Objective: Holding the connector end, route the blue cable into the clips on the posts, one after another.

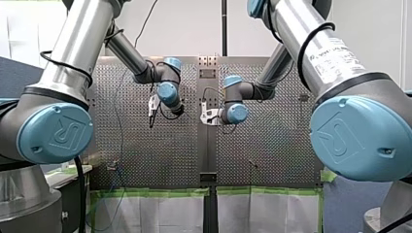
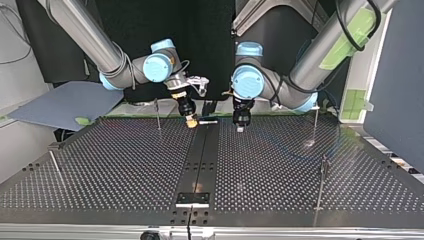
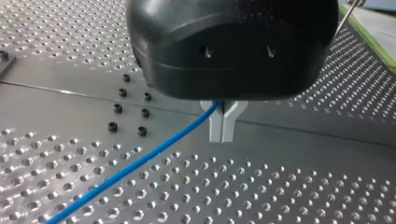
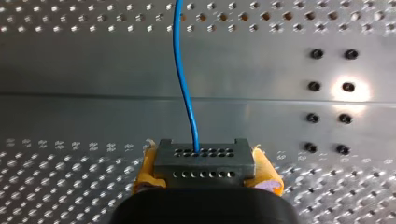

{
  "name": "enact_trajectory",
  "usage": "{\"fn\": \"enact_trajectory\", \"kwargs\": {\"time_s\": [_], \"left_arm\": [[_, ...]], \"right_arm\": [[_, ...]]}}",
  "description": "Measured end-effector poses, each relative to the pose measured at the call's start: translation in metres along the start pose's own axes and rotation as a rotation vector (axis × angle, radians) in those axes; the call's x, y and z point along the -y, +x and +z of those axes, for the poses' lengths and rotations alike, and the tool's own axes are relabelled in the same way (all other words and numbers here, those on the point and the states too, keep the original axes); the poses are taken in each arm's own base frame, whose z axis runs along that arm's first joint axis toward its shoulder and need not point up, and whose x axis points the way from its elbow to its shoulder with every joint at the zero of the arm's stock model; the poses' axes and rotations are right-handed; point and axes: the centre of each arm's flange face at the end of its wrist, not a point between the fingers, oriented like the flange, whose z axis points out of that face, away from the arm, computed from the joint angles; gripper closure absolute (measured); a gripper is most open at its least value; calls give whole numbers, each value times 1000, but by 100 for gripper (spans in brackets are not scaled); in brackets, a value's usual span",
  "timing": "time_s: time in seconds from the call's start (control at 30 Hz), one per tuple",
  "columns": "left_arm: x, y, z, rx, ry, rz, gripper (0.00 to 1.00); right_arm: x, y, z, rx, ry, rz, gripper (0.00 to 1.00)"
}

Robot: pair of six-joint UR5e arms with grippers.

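The blue cable [image 3: 140, 161] runs out from between my left gripper's [image 3: 222, 133] metal fingers, which are shut on it well above the perforated table. In the right wrist view the cable [image 4: 184, 84] ends in a grey connector [image 4: 204, 158]. My right gripper [image 4: 205, 169] is shut on that connector with its yellow pads [image 4: 144, 173] on both sides. In the top view my right gripper [image 2: 190, 122] and my left gripper [image 2: 240, 126] hang close together near the table's far edge, on either side of the dark centre strip [image 2: 202, 155].
Thin posts stand on the table: one near my right gripper [image 2: 158, 114], one at the top view's left edge [image 2: 54, 161], and two on its right side [image 2: 316, 122] [image 2: 322, 180]. Black screws [image 4: 329, 100] dot the plate beside the connector.
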Motion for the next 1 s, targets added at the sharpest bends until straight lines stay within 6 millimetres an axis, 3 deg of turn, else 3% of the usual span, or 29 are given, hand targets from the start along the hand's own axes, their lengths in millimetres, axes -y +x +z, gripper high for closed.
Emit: {"fn": "enact_trajectory", "kwargs": {"time_s": [0.33,0.6,1.0], "left_arm": [[7,13,-3,19,5,-11,100],[23,46,-2,6,34,5,100],[45,52,-9,38,73,-19,100]], "right_arm": [[-8,-15,-7,15,-19,4,100],[-12,-40,-20,32,-30,6,100],[-24,-72,-40,45,-54,31,100]]}}
